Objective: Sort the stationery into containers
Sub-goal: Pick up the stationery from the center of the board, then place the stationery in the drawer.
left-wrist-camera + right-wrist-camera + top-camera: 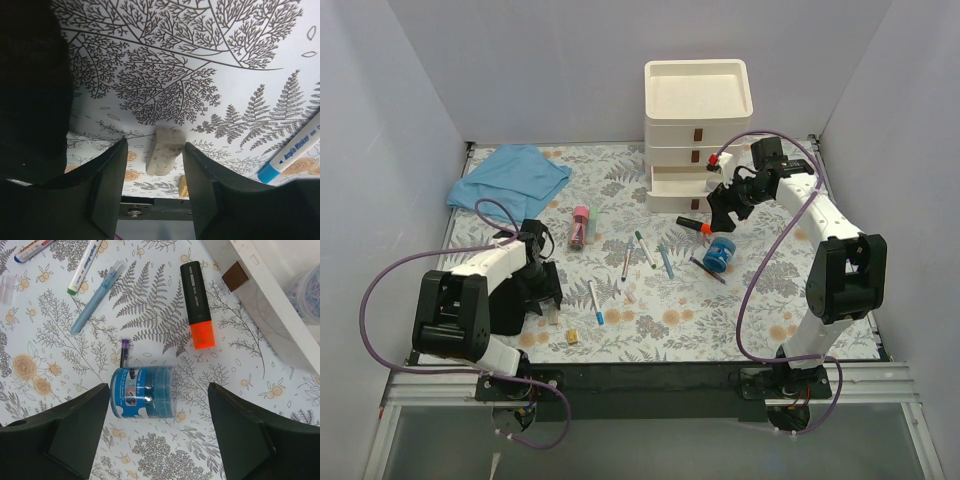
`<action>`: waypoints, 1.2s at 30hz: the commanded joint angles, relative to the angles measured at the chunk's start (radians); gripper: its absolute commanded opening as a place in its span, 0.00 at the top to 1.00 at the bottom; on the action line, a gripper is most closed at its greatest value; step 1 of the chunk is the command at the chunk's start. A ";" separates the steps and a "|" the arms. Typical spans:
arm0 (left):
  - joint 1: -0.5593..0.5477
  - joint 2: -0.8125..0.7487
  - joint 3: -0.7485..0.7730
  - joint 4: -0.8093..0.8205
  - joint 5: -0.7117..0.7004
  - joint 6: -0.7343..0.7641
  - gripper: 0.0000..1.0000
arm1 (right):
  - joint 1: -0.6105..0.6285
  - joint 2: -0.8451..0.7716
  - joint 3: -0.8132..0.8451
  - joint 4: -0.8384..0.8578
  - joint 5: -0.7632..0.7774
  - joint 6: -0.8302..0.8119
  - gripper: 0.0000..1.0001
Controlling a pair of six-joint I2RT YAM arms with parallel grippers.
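The left jaws stand part spread astride a small tan block (164, 150), well in front of the drawers (698, 120) and to their left, near the table's (770, 325) front edge. One finger looks to be touching the block or nearly so, and a thin gap shows at the other, so I judge it is not yet pinched. The block's long side runs along the fingers, so closing would take its narrow width. It is speckled, matte and round-cornered, probably rubbery.

The right jaws are spread wide above a blue jar, which lies on its side just in front of the drawers. Its flat ends face the fingers. A glossy black marker (197, 305) with an orange cap lies between the jar and the drawers.
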 commanded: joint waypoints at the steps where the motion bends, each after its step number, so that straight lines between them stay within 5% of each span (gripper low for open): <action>1: -0.035 0.016 -0.003 0.015 0.017 0.002 0.55 | 0.001 0.004 0.016 0.009 -0.037 0.019 0.12; 3: -0.055 0.022 -0.003 0.015 0.020 0.002 0.62 | 0.001 0.006 0.015 0.009 -0.038 0.017 0.12; 8: -0.061 0.031 0.006 0.015 0.034 0.009 1.00 | 0.001 0.007 0.016 0.008 -0.030 0.010 0.12; 13: -0.061 -0.016 0.159 -0.060 0.083 0.043 1.00 | 0.001 -0.005 0.035 0.009 -0.012 0.014 0.12; 20: -0.070 0.093 0.649 0.028 0.215 0.285 1.00 | -0.028 -0.036 0.047 0.086 0.041 0.104 0.13; 25: -0.078 0.279 0.965 0.249 0.370 0.414 1.00 | -0.086 -0.060 -0.026 0.298 0.068 0.226 0.13; 30: -0.135 0.523 1.345 0.233 0.428 0.476 1.00 | -0.122 -0.036 -0.037 0.360 0.044 0.284 0.13; 36: -0.224 0.539 1.214 0.474 0.402 0.516 1.00 | -0.129 0.001 -0.036 0.394 0.030 0.269 0.14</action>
